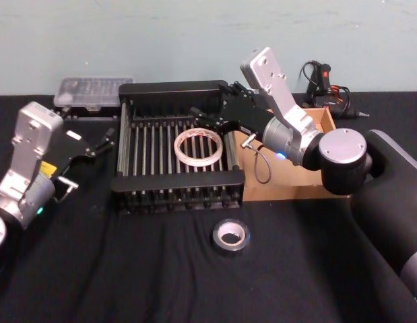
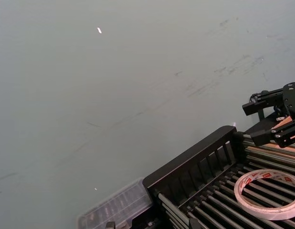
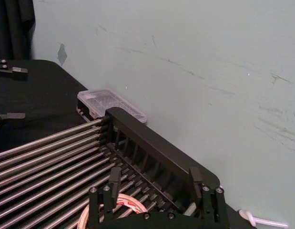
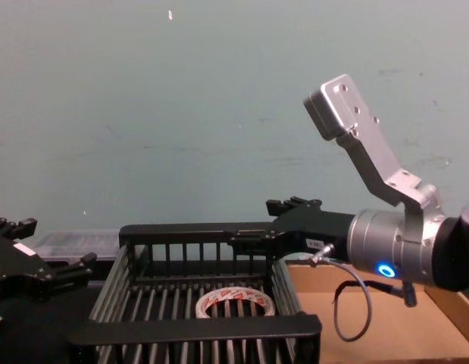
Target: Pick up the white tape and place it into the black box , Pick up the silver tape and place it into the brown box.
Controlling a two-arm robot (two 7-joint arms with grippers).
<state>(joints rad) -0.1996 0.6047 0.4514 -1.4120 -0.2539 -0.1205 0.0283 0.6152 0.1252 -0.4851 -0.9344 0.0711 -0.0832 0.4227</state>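
The white tape (image 1: 198, 149) lies flat on the slatted floor of the black box (image 1: 178, 183), toward its right side. My right gripper (image 1: 203, 118) hovers open just above and behind the roll, holding nothing; the right wrist view shows its fingers (image 3: 114, 181) apart over the white tape (image 3: 123, 202). The silver tape (image 1: 230, 235) lies flat on the black cloth in front of the black box. To the right stands the brown box (image 1: 282, 192), partly covered by my right arm. Left of the black box, my left gripper (image 1: 93, 145) rests open and idle.
A clear plastic case (image 1: 93, 91) sits behind the crate's left corner. A black tool with cables (image 1: 323, 84) lies behind the brown box. The wall stands close behind the table. Open black cloth stretches around the silver roll along the front.
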